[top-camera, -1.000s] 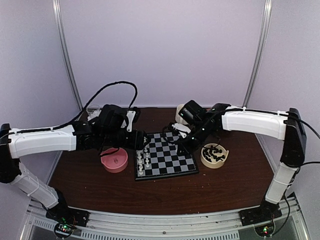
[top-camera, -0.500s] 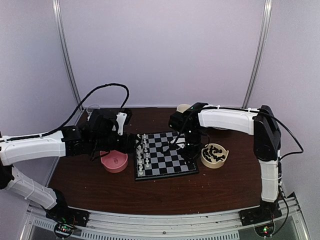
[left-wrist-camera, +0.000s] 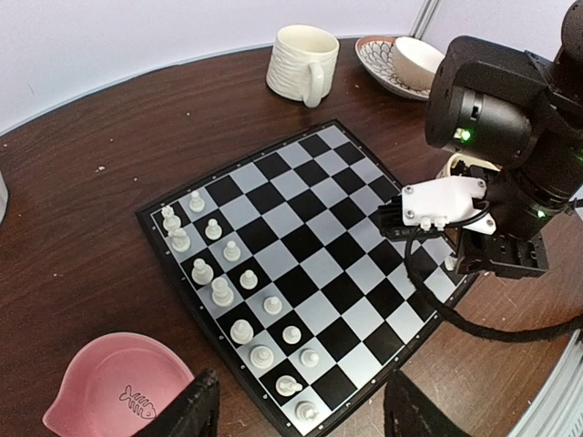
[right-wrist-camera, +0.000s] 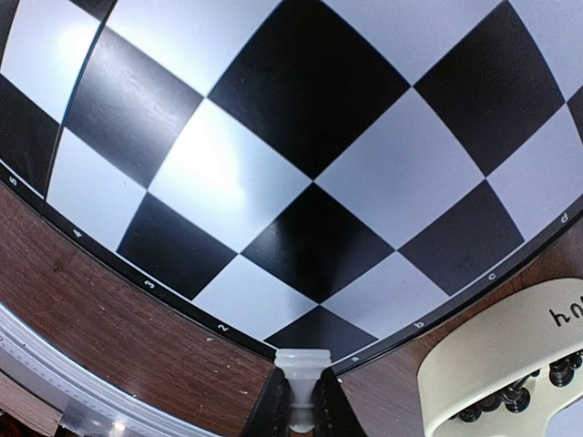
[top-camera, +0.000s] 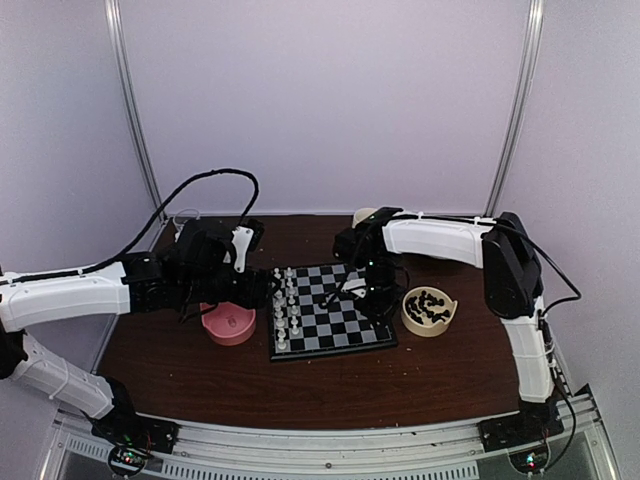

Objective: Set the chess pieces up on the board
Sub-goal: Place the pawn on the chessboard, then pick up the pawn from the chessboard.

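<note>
The board (top-camera: 345,322) lies mid-table, and white chess pieces (top-camera: 286,305) stand in two rows along its left side (left-wrist-camera: 223,291). Down over the board's near right corner (right-wrist-camera: 310,191), my right gripper (top-camera: 378,297) is shut on a white chess piece (right-wrist-camera: 301,366). That piece also shows as a pale spot (left-wrist-camera: 450,261) under the right wrist in the left wrist view. My left gripper (left-wrist-camera: 301,419) hovers open and empty above the left edge of the board (left-wrist-camera: 310,273), at the rows of white pieces. Black chess pieces (top-camera: 428,304) fill a beige bowl (top-camera: 410,322).
A pink bowl (left-wrist-camera: 109,391) lies left of the board, under the left wrist. At the back stand a ribbed white mug (left-wrist-camera: 301,59) and a patterned plate (left-wrist-camera: 373,64) holding a small bowl. The beige bowl (right-wrist-camera: 492,360) is right beside the board's corner.
The right arm folded in, its gripper dropping low over the board's right corner with the white piece held. The left arm drew back a little to the left, still open.
</note>
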Tool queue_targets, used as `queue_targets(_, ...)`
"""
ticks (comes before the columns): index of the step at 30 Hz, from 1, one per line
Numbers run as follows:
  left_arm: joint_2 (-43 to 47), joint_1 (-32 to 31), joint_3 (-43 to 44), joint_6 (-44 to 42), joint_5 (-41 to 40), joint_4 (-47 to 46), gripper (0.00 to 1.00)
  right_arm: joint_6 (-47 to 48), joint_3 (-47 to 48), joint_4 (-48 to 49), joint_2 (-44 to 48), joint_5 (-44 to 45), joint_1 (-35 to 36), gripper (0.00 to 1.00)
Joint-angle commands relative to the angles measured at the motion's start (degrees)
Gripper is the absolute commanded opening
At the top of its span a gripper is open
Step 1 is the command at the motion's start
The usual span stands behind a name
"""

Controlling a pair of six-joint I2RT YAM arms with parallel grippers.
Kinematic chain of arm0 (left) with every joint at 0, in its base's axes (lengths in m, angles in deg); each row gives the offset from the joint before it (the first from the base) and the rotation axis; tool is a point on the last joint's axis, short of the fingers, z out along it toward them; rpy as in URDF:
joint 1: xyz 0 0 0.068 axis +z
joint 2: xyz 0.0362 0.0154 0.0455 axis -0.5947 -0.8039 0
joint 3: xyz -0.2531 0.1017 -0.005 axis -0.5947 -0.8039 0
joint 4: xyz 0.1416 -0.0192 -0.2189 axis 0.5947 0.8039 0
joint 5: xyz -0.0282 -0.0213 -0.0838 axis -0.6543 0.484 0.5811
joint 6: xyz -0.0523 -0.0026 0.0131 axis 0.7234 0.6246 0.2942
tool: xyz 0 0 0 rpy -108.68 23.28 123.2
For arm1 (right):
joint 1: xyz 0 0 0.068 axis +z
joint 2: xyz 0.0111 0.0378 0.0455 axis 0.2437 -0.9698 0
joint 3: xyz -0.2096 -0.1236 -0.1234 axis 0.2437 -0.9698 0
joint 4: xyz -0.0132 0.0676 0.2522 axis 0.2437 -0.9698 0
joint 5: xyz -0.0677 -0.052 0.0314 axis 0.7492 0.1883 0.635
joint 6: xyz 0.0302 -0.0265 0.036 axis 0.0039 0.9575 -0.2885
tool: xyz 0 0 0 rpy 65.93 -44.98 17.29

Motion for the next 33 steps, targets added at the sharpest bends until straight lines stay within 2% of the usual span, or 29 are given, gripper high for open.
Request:
queue_targets(1,1.5,0.2,-0.4,-1.2,-0.6,-0.8,0.62,0.9,2.3,-1.3,-1.3,1.1,-0.4,0.11)
queue_targets(12,0.8,0.2,0.1,-1.4,-0.7,-0.1,0.62,1.4,4.0,-1.6,-2.9,0.4,-0.6,0.17)
queue_targets(16,1.0,0.2,0.1,-1.4,-0.5,0.0,0.63,1.4,3.0,-0.6,-1.6,-0.1,-0.6,0.24)
queue_targets(19,1.2,0.2,0.1,-1.4,-0.5,0.2,0.63,1.0,1.9,0.9,0.0,-0.6,-0.6,0.25)
queue_targets(22,1.5,0.2,0.0,-1.3,-0.5,0.2,0.63,0.9,1.4,1.7,0.7,-0.8,-0.6,0.25)
queue_targets(25,1.5,0.2,0.0,-1.2,-0.5,0.3,0.63,0.8,1.1,2.0,0.6,-1.1,-0.7,0.16)
queue_targets(27,1.6,0.2,-0.1,-1.2,-0.5,0.3,0.63,0.8,1.1,2.0,0.6,-1.0,-0.6,0.14)
queue_targets(33,1.9,0.2,-0.2,-1.1,-0.8,0.6,0.63,0.8,0.8,2.0,1.2,-0.5,-0.7,0.13)
